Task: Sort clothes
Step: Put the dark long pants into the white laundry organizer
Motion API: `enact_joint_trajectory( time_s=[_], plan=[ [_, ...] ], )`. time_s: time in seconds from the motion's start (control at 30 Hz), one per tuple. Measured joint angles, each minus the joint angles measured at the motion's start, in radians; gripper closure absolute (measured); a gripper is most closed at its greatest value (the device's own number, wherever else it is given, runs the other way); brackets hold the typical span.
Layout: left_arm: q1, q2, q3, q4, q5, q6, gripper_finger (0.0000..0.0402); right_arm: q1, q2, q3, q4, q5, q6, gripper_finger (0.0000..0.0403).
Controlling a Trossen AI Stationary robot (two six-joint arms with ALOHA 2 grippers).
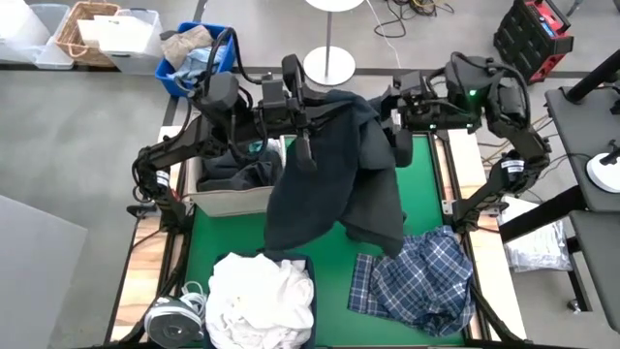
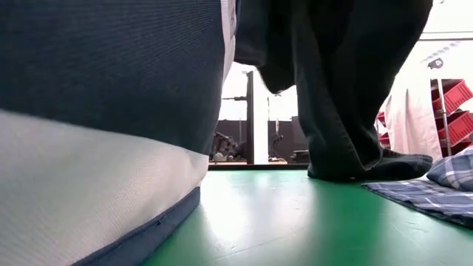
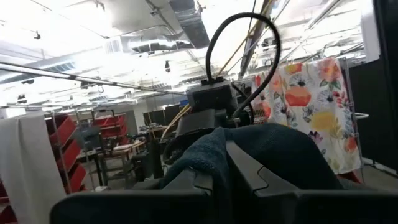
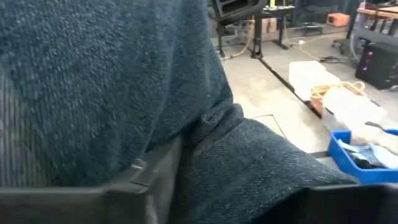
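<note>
A dark navy garment (image 1: 334,184) is held up over the green table (image 1: 426,184) between both arms. My left gripper (image 1: 308,126) is shut on its top at the left. My right gripper (image 1: 392,126) is shut on its top at the right. The garment hangs down, and its lower end (image 2: 369,166) rests on the table. White clothes (image 1: 262,296) fill a navy-and-white bin at the near edge. Dark clothes (image 1: 237,174) lie in a white bin at the left. A blue-and-white plaid shirt (image 1: 417,281) lies spread at the near right. My left gripper pinches a bunched fold at the garment's top left (image 3: 211,149) between its two fingers. The cloth humps up over the fingers and hangs below them, slack. My right gripper pinches bunched cloth at the garment's top right (image 4: 211,130) between its fingers (image 4: 146,174). Cloth fills its wrist view, so the exact part cannot be told. The cloth hangs slack below.
A blue bin (image 1: 179,68) with a tan and pale-blue bundle stands beyond the table's far left. In the low view the near bin's wall (image 2: 103,125) fills the left side. Bare green table shows between the bins and the plaid shirt (image 2: 443,188).
</note>
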Motion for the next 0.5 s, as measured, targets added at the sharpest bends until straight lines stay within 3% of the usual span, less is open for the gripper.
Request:
enact_joint_trajectory(
  time_s=[0.23, 0.5],
  plan=[
    [-0.002, 0.0, 0.0, -0.002, -0.004, -0.029, 0.0401, 0.001, -0.03, -0.001, -0.05, 0.003, 0.0, 0.016],
    [-0.002, 0.0, 0.0, -0.059, 0.0, -0.067, 0.0402, 0.001, 0.012, 0.0, -0.08, -0.045, -0.026, 0.0183]
  ],
)
